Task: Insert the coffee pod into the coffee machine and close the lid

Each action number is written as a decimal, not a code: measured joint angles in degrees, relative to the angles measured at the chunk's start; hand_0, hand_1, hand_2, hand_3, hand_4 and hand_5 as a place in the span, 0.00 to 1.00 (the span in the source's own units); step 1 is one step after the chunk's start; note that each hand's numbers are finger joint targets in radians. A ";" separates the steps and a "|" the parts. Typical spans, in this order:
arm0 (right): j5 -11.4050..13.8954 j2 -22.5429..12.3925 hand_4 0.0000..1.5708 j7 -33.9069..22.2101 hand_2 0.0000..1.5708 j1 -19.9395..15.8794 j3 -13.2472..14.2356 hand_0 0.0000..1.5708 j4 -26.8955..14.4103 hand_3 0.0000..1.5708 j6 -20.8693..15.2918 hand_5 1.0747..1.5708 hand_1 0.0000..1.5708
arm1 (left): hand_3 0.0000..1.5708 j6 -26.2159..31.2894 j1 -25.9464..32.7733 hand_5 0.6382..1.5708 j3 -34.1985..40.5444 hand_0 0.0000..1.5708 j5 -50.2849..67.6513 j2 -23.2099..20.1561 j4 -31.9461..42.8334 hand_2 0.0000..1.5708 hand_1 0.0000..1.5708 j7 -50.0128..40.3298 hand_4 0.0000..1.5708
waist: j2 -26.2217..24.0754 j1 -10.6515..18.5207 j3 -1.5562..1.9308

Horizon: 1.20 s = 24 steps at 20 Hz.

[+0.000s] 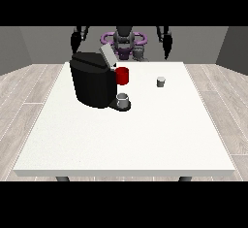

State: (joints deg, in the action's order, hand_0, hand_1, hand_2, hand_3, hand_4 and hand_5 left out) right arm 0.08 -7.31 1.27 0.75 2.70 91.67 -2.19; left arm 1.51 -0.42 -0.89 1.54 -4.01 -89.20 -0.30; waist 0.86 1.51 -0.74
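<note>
A black coffee machine [92, 82] stands on the left half of the white table [145, 135], its grey lid [107, 56] tilted up and open. A grey cup [123, 100] sits on the machine's drip base. A small grey coffee pod [161, 81] stands upright on the table to the right of the machine. The hand at the view's left [75, 41] hangs beside the robot's body, above the table's far edge. The hand at the view's right [167, 42] hangs likewise, well behind the pod. Neither touches anything.
A red cup [122, 75] stands right beside the machine, on its right. The robot's torso [124, 42] is at the table's far side. Wooden floor surrounds the table.
</note>
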 measured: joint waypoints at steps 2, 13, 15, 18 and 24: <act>0.49 0.43 0.00 -1.04 0.00 -0.75 -0.16 0.00 -0.76 0.00 -0.58 1.00 0.00 | 0.00 1.15 0.51 1.00 -0.76 0.00 -1.01 -1.03 -0.26 0.00 0.00 0.72 0.00 | -0.58 0.53 0.28; 6.69 2.64 0.00 1.45 0.00 -1.10 -2.01 0.00 -2.90 0.00 -6.00 1.00 0.00 | 0.00 9.30 -2.92 1.00 -0.14 0.00 -10.39 -15.98 1.95 0.00 0.00 7.30 0.00 | 1.39 -2.33 0.71; 6.99 2.08 0.00 1.26 0.00 -1.59 -2.20 0.00 -2.51 0.00 -5.46 1.00 0.00 | 0.00 9.51 -4.58 1.00 0.44 0.00 -12.06 -17.39 4.05 0.00 0.00 6.87 0.00 | 1.98 -3.83 0.71; 7.99 2.89 0.00 0.92 0.00 -2.31 -3.29 0.00 -1.99 0.00 -6.04 1.00 0.00 | 0.00 11.65 -7.72 1.00 2.04 0.00 -12.97 -20.14 7.70 0.00 0.00 5.96 0.00 | 2.78 -5.40 0.73; 9.49 5.05 0.00 -1.12 0.00 -6.55 -5.72 0.00 -1.22 0.00 -6.98 1.00 0.00 | 0.00 11.63 -14.20 1.00 2.27 0.00 -18.06 -22.72 15.74 0.00 0.00 5.69 0.00 | 7.69 -8.68 0.73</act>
State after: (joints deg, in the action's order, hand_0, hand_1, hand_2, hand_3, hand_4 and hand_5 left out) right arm 9.58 -2.27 0.14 -5.80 -3.01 90.45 -9.17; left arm 13.14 -14.62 1.38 -16.52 -26.73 -73.46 5.39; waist 8.55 -7.17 -0.01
